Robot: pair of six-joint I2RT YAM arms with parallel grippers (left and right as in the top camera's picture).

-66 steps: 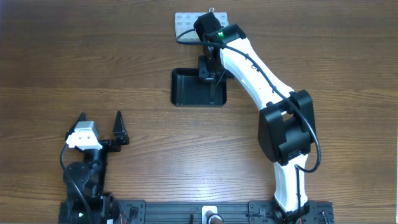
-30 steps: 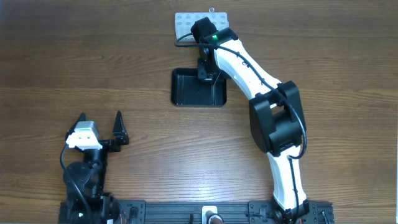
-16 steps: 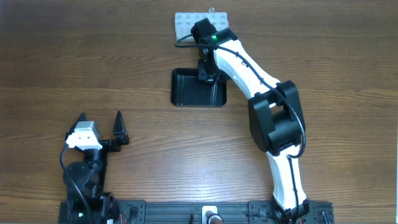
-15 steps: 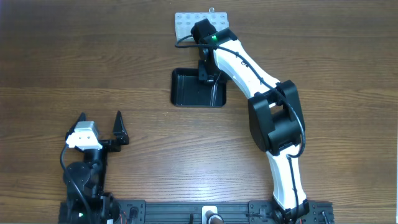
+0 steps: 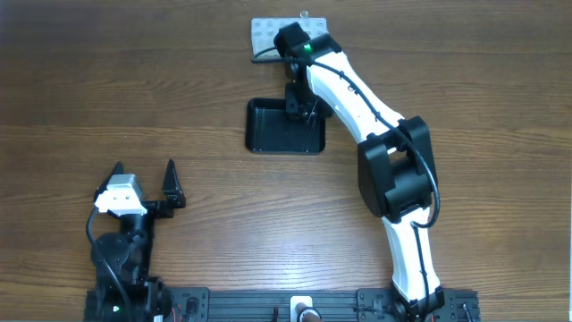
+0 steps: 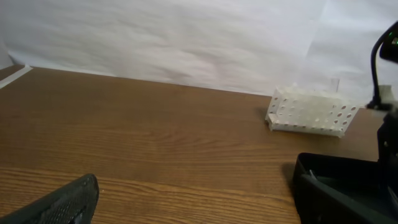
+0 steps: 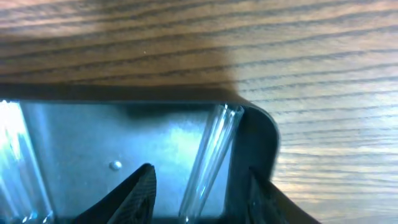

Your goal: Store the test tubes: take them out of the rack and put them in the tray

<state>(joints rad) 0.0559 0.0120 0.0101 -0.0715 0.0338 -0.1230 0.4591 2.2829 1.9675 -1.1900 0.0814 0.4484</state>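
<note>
Brown wood-grain worktop [image 5: 134, 80]. The white right arm [image 5: 357, 98] reached to the black rectangular plastic tray [image 5: 268, 139], with the white perforated rack [image 5: 268, 34] just beyond it.

Right claw [image 7: 199, 174]: low inside the tray, jaws apart. A clear glass test tube [image 7: 211, 155] ran between them, close along the tray wall, one end at the corner. Neither pad appeared to touch it. A second clear tube [image 7: 12, 155] lay at the opposite side of the tray floor.

Left claw [image 5: 144, 166]: jaws apart, nothing held, parked near its base, well apart from the tray.

Judged step: release and withdrawal. To do it well, keep the jaws wide and rise straight up, so neither pad drags the tube or rolls it over the rim. Flat or propped: could not tell.
</note>
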